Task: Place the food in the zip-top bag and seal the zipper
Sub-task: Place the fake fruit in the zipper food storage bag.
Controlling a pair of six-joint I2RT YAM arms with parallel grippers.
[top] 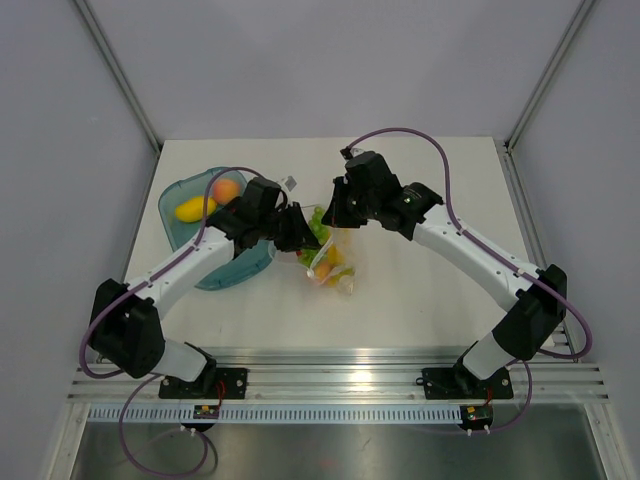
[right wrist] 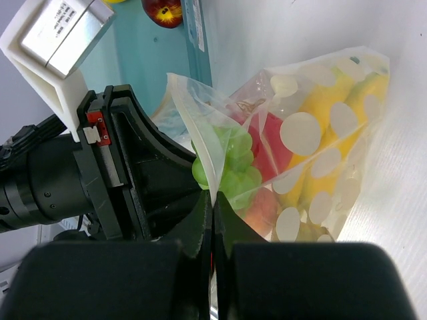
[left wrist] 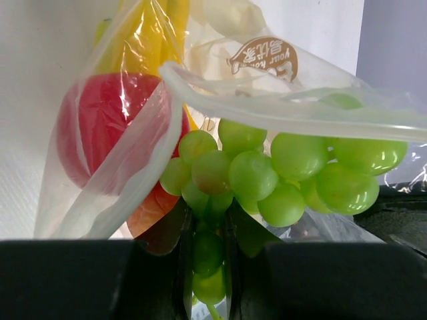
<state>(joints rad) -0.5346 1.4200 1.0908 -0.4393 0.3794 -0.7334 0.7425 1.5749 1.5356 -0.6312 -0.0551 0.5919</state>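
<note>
White table point(top: 430, 290), grey walls behind. The zip-top bag point(top: 338, 268) is set near the table's middle, long axis running roughly from far edge to near edge, mouth at the far end and turned toward the left edge. The mouth's lip is pinched and lifted by the right gripper point(right wrist: 212, 210), fingers clenched on the plastic. The green grapes point(left wrist: 253, 173) are clamped by the stem end in the left gripper point(left wrist: 208, 267) and sit right at the mouth, partly under the upper lip, straight ahead of the fingers. The red apple point(left wrist: 100, 127) and banana bunch point(left wrist: 143, 40) are seen inside already. The zipper point(left wrist: 267, 105) is unsealed. A push along the bag's axis is judged to be needed next. The peach point(top: 226, 189) and lemon-like piece point(top: 193, 209) are left in the teal tray point(top: 180, 232) toward the left edge, nearer the left arm.
</note>
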